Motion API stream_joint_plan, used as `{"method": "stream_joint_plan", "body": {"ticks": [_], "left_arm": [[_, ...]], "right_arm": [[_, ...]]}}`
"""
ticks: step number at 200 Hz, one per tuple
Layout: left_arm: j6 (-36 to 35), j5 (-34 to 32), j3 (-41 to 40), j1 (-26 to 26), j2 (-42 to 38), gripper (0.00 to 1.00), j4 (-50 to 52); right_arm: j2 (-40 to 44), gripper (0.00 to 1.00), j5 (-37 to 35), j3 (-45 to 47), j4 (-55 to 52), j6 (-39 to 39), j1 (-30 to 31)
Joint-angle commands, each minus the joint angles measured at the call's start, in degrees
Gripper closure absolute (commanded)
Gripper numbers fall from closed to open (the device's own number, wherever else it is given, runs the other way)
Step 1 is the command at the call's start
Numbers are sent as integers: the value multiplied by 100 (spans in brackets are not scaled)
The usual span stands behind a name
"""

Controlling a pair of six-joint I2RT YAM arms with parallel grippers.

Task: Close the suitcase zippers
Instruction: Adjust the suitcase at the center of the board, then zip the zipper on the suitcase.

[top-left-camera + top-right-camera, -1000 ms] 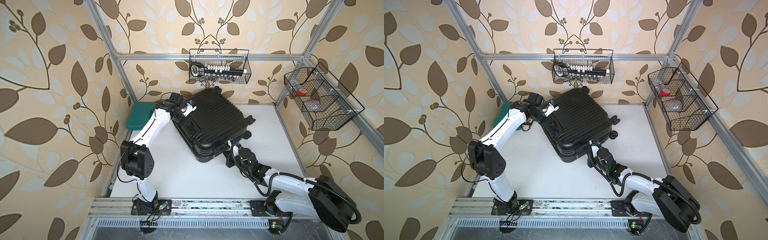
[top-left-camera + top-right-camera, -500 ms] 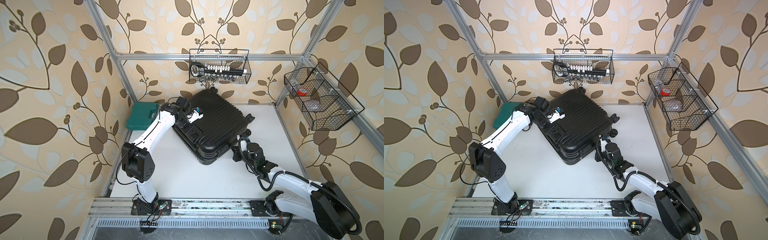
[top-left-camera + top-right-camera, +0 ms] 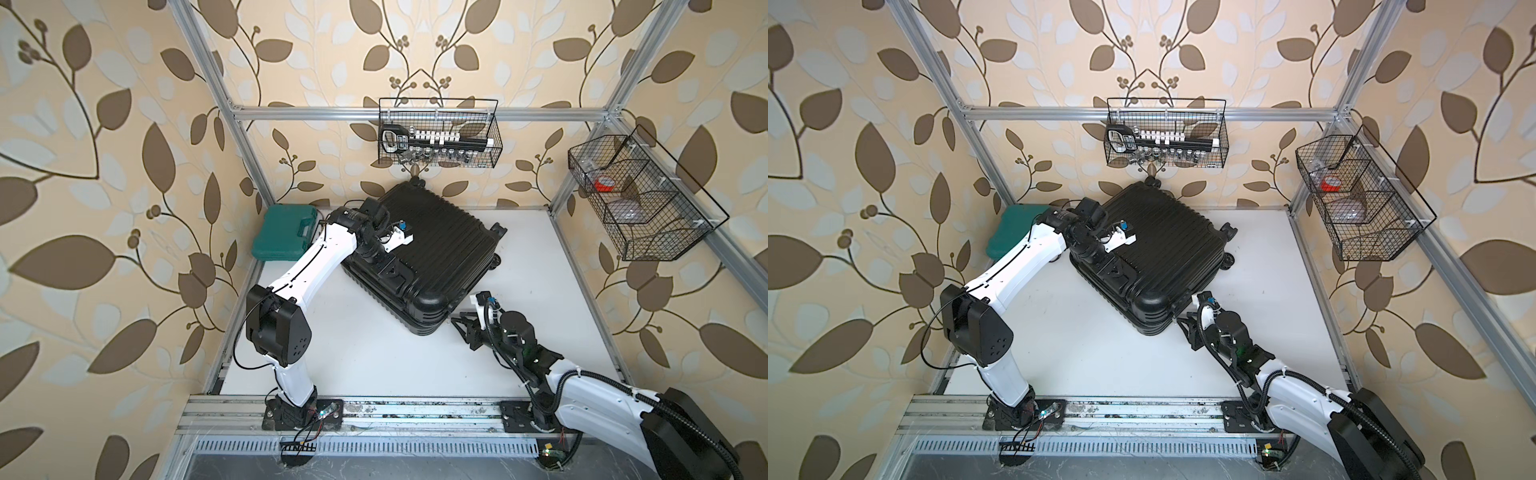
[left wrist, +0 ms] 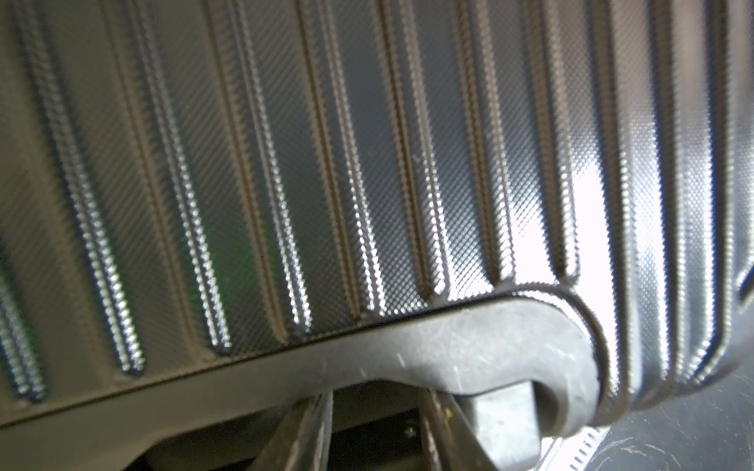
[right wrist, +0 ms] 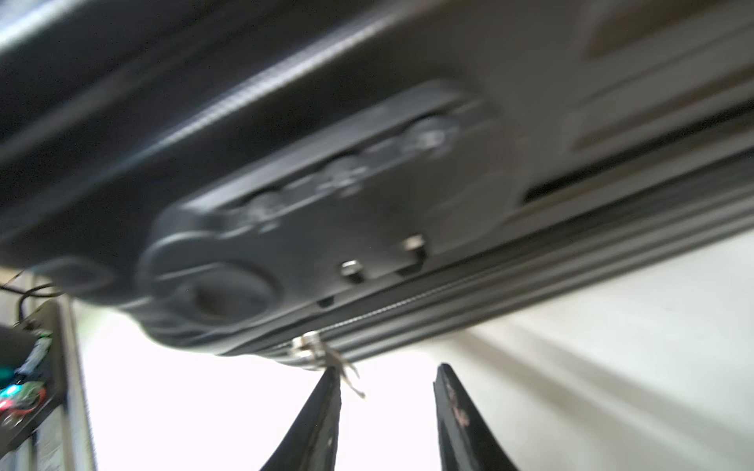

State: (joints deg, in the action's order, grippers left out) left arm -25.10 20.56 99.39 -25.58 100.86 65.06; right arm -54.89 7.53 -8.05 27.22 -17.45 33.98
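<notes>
Zipping is underway: the right gripper [image 5: 387, 369] hangs open beside the zipper pull [image 5: 322, 352], which needs gripping next. The left gripper [image 4: 377, 403] sits under the suitcase [image 3: 432, 249] handle [image 4: 469, 354]; its grip is unclear.

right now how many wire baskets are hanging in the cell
2: the back basket hangs on the rear rail above the suitcase; the side basket hangs on the frame at the robot's right. None appears hidden.

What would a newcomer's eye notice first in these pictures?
A big black suitcase lies askew in the middle of the white table. The left gripper is at its side handle; the open right gripper points at a silvery zipper pull on the seam.
</notes>
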Motion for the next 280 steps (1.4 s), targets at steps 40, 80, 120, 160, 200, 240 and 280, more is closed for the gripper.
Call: {"method": "stream_joint_plan", "body": {"ticks": [40, 80, 120, 160, 200, 240, 280], "left_arm": [[148, -54, 89, -122, -92, 61, 39], [158, -51, 58, -122, -108, 61, 51], [163, -25, 14, -122, -121, 61, 41], [169, 25, 9, -122, -176, 61, 33], [156, 129, -91, -121, -249, 61, -10], [176, 212, -118, -122, -260, 61, -28], [33, -37, -188, -120, -521, 51, -276]], "right_arm": [[-680, 61, 122, 296, 1421, 324, 251], [-1141, 62, 164, 241, 1843, 483, 267], [-1485, 72, 172, 148, 2073, 707, 268], [-1777, 80, 266, 63, 2307, 794, 272], [-1875, 82, 404, -3, 2406, 822, 268], [-1844, 96, 402, -4, 2385, 875, 271], [-1623, 100, -35, 108, 2158, 762, 271]]}}
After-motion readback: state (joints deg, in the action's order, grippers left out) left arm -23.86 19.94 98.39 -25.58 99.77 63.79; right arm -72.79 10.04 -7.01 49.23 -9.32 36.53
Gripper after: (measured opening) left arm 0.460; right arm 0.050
